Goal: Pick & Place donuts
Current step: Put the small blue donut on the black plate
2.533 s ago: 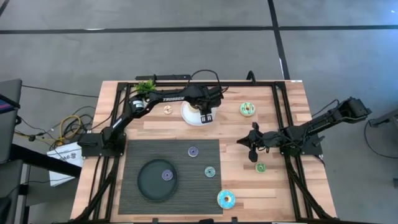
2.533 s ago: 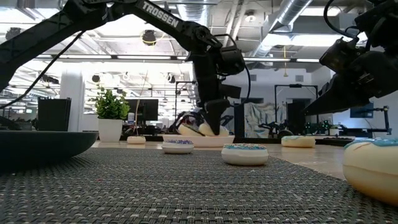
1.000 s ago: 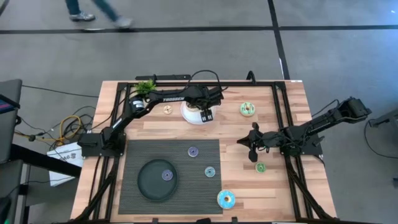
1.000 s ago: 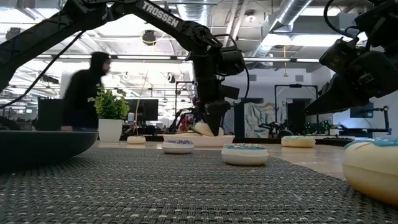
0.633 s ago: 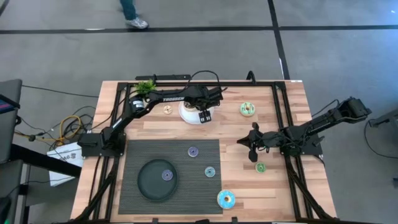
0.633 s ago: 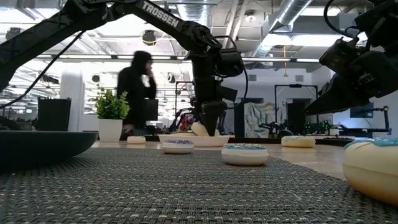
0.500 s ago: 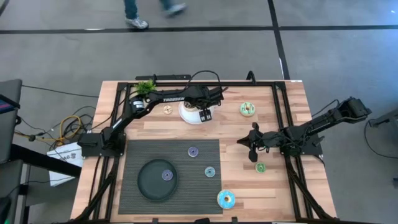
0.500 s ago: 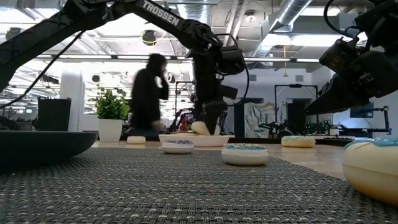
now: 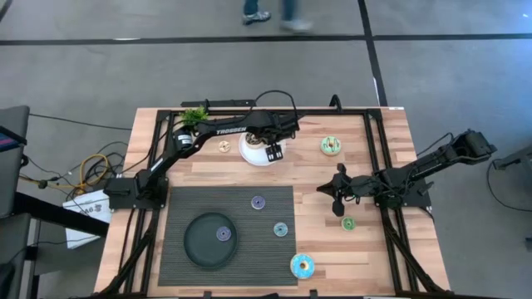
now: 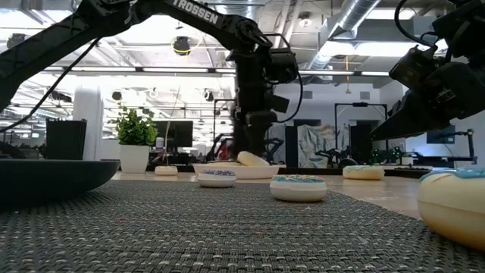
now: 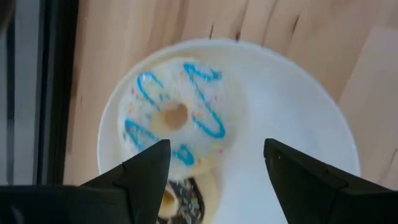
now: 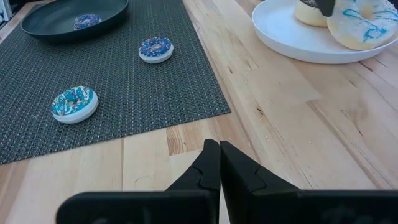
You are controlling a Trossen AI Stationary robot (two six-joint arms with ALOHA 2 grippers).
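Note:
A white donut with blue icing [image 11: 173, 121] lies on the white plate [image 11: 298, 124] at the table's far middle, its edge resting on a chocolate donut [image 11: 177, 200] beside it. My left gripper [image 11: 214, 149] hangs open just above them [image 9: 273, 152], fingers pointing down, touching neither. My right gripper [image 9: 337, 195] is shut and holds nothing above the bare wood at the right [image 12: 219, 155]. Other donuts lie loose: green [image 9: 331, 146], small tan [image 9: 224, 146], small purple [image 9: 258, 202], small teal [image 9: 281, 229], blue [image 9: 302, 266], small green [image 9: 347, 223].
A black round dish [image 9: 199, 249] with a small purple donut [image 9: 223, 234] in it sits on the dark woven mat [image 9: 191, 208] at the near left. A potted plant [image 9: 195, 115] stands at the far left edge. A person walks past beyond the table.
My left gripper has risen a little, straight up from the plate, and opened wider. The white donut stays lying on the plate. A person has walked from left to right behind the table.

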